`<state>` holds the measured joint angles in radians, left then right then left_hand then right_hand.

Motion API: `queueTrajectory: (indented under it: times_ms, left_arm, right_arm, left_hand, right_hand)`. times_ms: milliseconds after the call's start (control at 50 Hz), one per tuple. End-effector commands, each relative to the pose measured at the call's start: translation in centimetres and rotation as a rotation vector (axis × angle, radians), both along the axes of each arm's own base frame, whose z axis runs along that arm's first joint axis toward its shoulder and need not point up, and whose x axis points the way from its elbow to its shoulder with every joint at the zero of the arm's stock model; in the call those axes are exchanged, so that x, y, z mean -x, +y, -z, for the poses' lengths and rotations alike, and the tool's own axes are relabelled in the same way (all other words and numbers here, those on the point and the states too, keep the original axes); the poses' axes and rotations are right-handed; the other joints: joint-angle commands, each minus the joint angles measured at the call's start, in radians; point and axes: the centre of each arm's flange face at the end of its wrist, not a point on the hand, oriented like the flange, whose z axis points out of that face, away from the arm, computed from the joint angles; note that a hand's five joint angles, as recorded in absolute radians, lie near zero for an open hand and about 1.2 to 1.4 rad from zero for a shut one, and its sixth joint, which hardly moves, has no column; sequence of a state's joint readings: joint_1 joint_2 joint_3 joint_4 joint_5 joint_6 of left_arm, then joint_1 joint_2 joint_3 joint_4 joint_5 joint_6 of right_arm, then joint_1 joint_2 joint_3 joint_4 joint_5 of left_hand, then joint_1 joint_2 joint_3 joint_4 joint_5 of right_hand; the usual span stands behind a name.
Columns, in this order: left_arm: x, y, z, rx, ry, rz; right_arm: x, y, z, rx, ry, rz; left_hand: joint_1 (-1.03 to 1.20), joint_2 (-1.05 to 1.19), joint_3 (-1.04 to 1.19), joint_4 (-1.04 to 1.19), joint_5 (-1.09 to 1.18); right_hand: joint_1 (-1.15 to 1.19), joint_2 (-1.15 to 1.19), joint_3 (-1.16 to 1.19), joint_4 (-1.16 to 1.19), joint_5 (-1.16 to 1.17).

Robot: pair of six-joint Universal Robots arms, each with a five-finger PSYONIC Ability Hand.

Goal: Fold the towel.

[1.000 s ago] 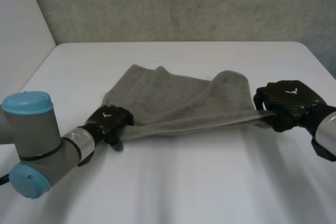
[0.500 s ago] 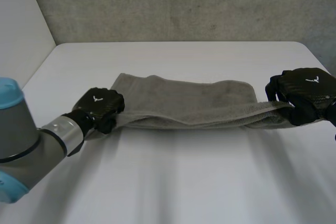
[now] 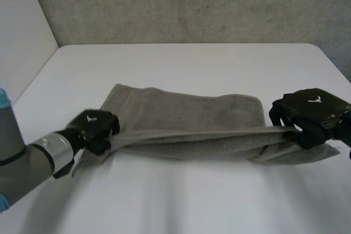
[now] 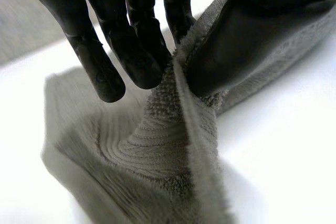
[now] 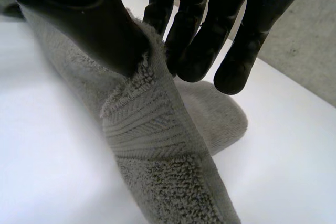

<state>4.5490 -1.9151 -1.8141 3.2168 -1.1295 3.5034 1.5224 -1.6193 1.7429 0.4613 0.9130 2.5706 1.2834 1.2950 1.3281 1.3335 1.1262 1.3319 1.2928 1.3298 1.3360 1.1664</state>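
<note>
A grey towel point(image 3: 186, 116) lies stretched across the middle of the white table point(image 3: 186, 64), its near edge lifted taut between both hands. My left hand point(image 3: 93, 127) pinches the towel's near left corner; in the left wrist view the towel point(image 4: 173, 145) is clamped between thumb and fingers point(image 4: 142, 61). My right hand point(image 3: 310, 113) pinches the near right corner, and in the right wrist view the towel point(image 5: 152, 135) is squeezed between thumb and fingers point(image 5: 197, 51). The towel's far part rests flat on the table.
A grey wall point(image 3: 186, 4) rises behind the table's far edge. Bare white tabletop lies in front of the towel and beyond it.
Both hands have drawn the towel's near edge toward me and apart, stretching it into a long band. The left hand has closed onto its corner.
</note>
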Motion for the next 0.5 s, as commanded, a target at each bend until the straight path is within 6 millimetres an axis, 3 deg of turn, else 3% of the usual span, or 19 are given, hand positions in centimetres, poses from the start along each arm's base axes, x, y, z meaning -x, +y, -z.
queueTrajectory:
  times_ms: [20, 120, 500]
  left_arm:
    - [-0.6, -0.4, 1.9, 0.001, -0.099, 0.024]
    - [-1.2, -0.8, 1.7, 0.008, -0.104, -0.001]
    - [-2.0, 1.4, -0.7, 0.075, -0.137, -0.069]
  right_arm:
    - [0.0, 0.0, 0.9, -0.015, -0.013, 0.006]
    - [0.0, 0.1, 1.0, -0.022, -0.014, 0.007]
    - [0.1, 0.4, 1.4, -0.038, -0.016, 0.012]
  left_hand:
    - [-0.132, -0.144, -0.177, -0.182, -0.150]
    - [-0.453, -0.464, -0.497, -0.503, -0.470]
    - [-0.404, -0.415, -0.449, -0.454, -0.421]
  right_hand:
    - [0.064, 0.103, 0.066, 0.060, 0.055]
    - [0.064, 0.103, 0.066, 0.060, 0.055]
    - [0.064, 0.103, 0.066, 0.060, 0.055]
